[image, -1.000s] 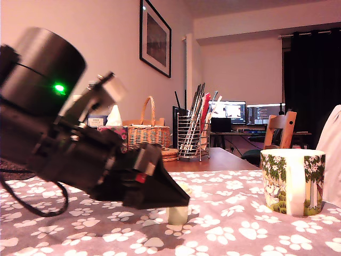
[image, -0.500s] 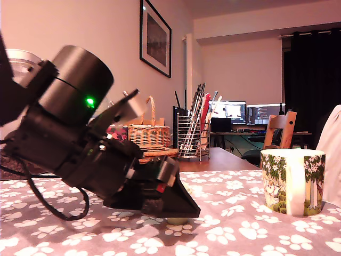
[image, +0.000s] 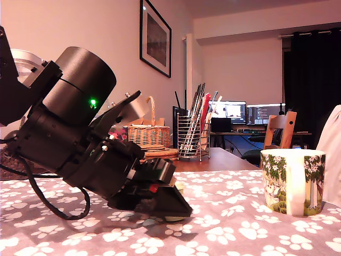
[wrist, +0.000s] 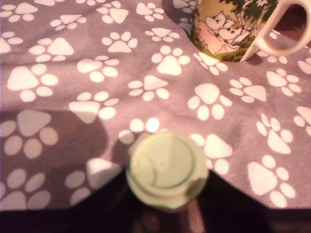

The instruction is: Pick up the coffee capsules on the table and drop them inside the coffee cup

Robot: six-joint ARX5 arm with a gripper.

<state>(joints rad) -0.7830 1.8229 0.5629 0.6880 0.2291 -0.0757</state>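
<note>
A pale cream-yellow coffee capsule (wrist: 167, 167) stands on the paw-print cloth of the table (image: 240, 234). My gripper (wrist: 167, 178) is down over it, with a dark finger (wrist: 99, 201) on each side, and it is closing on the capsule. In the exterior view the black wedge of my gripper (image: 176, 205) rests low on the cloth at centre left and hides nearly all of the capsule. The coffee cup (image: 293, 181), white with green trees and animals, stands upright at the exterior view's right, well apart from the gripper. The coffee cup (wrist: 228, 26) and its handle also show in the wrist view.
Behind the cloth stand a wire utensil holder (image: 193, 136) and a wicker basket (image: 148, 133). A black cable (image: 50, 205) trails on the cloth under the arm. A pale cloth-like shape (image: 333, 154) fills the right edge beside the cup. A chair (image: 279, 130) and monitors are far back.
The gripper came down from above the standing capsule and moved over it. The fingers now enclose the capsule, and the arm has pitched lower. The cup has not moved.
</note>
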